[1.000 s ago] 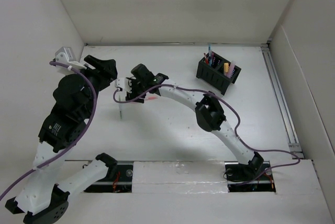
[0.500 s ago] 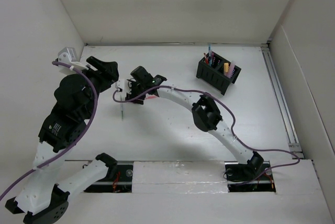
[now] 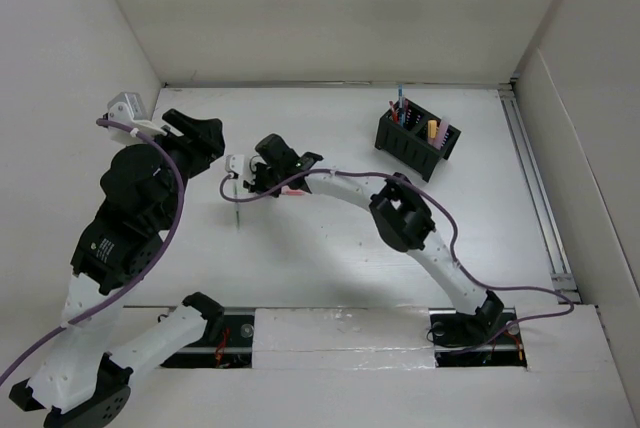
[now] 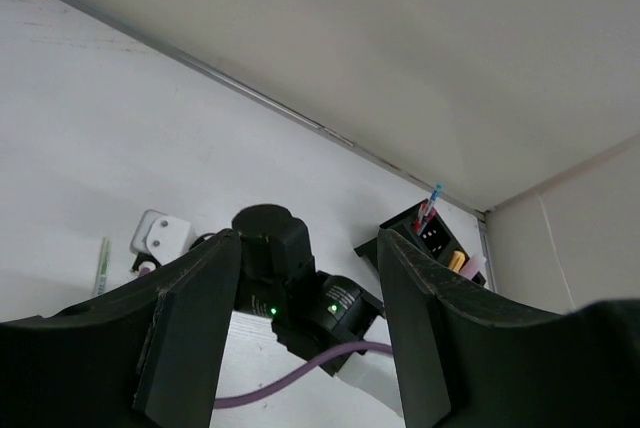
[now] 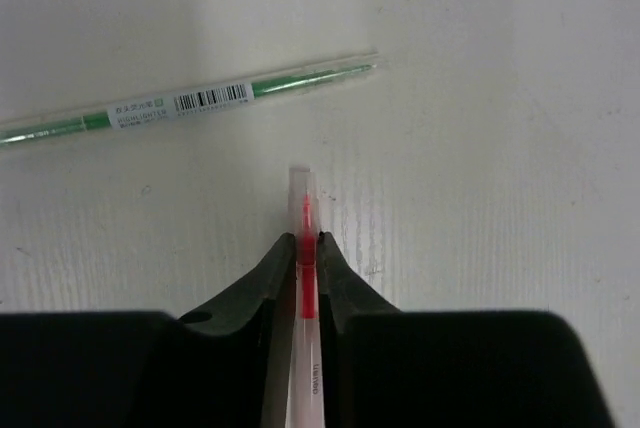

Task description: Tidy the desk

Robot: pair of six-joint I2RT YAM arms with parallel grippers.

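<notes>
A clear pen with red ink (image 5: 303,206) lies on the white desk (image 3: 330,258), and my right gripper (image 5: 306,244) is shut on it, the pen's tip poking out past the fingertips. Just beyond it lies a clear green pen (image 5: 200,100) with a barcode label, seen in the top view as a thin line (image 3: 238,210) below the right gripper (image 3: 262,176). My left gripper (image 3: 203,138) hangs open above the desk's left side, holding nothing. In its wrist view the fingers (image 4: 195,328) frame the right arm's wrist (image 4: 290,288).
A black compartmented pen holder (image 3: 417,140) with several pens stands at the back right. White walls enclose the desk on three sides. A metal rail (image 3: 537,188) runs along the right edge. A purple cable (image 3: 150,238) loops round the left arm.
The right gripper's jaws have closed onto the red pen, after lowering slightly toward the desk. The left arm has stayed put, jaws wide.
</notes>
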